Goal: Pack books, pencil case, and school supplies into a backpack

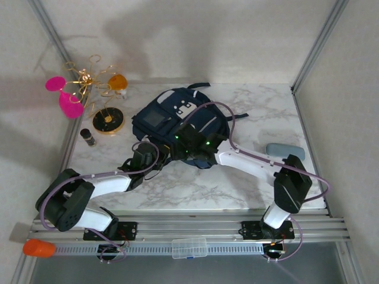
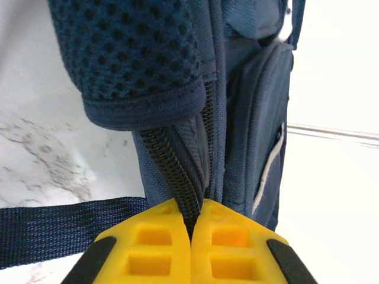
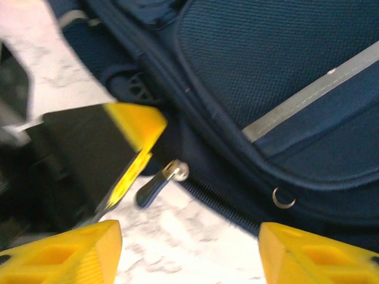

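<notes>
Note left gripper (image 2: pixel 192 220) at bottom of its wrist view: yellow pads pressed flush together, clamped on dark zip tape of backpack (image 2: pixel 249 118), just below a mesh-padded strap (image 2: pixel 136 53). Find right gripper (image 3: pixel 188 239) spread wide over marble, holding nothing; locate dark zip pull (image 3: pixel 155 184) ahead of that gap, clear of both pads, just beside a black-and-yellow finger of left gripper. Treat white patch (image 1: pixel 185 109) on backpack front as unreadable: too small. Log pale grey stripe (image 3: pixel 314 94) across front panel. Take table (image 1: pixel 195 189) as white marble-look top with grey veining, boxed by pale walls and aluminium corner posts. Locate backpack lying flat at centre rear, pencil case (image 1: pixel 285 151) near right edge, well apart from it. Add, at left rear, gold wire stand (image 1: pixel 86 80) with pink discs, round black-and-gold dish (image 1: pixel 108 121), small dark jar (image 1: pixel 87 137); on front rail, clear plastic box (image 1: pixel 189 247) and orange object (image 1: pixel 38 248). Count near edge of backpack as hidden under both wrists from above; allow for blur in right wrist view.
</notes>
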`<action>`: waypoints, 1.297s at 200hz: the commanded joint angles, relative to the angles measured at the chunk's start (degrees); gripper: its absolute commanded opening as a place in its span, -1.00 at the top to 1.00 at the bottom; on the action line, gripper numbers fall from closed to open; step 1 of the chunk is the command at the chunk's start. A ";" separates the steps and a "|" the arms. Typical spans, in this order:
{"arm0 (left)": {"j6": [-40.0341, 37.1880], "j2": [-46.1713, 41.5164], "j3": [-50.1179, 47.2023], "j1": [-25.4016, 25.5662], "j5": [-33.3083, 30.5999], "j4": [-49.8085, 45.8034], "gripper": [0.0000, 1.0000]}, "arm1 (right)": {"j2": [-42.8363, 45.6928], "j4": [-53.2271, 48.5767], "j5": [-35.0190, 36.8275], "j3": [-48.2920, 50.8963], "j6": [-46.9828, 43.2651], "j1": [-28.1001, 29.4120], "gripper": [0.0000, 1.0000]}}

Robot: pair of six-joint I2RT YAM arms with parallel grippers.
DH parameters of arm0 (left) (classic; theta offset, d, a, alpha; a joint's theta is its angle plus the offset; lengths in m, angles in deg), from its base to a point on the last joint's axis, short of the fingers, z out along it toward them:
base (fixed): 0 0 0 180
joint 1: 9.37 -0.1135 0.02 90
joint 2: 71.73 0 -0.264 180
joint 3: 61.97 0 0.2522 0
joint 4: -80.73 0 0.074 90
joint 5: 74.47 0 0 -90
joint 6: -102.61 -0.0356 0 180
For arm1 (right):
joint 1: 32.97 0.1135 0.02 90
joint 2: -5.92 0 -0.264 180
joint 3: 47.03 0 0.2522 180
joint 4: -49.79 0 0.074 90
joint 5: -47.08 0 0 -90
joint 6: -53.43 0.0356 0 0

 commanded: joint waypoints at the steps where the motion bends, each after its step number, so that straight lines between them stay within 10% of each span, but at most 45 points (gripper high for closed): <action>1: 1.54 -0.79 3.03 2.12 0.62 5.41 1.00 | -2.46 -3.87 6.93 -2.97 -1.15 -0.06 -0.32; 121: 5.33 -0.06 2.38 3.68 0.67 9.85 1.00 | -7.73 3.09 4.74 -1.51 -2.81 -1.88 -0.51; 213: 9.98 0.92 0.44 3.77 4.54 18.32 1.00 | 7.64 -0.27 9.65 10.48 -2.69 -4.10 -0.44; 259: 9.79 2.21 0.31 3.94 5.22 21.71 1.00 | 6.57 6.82 -2.56 9.18 -4.89 -2.86 -0.49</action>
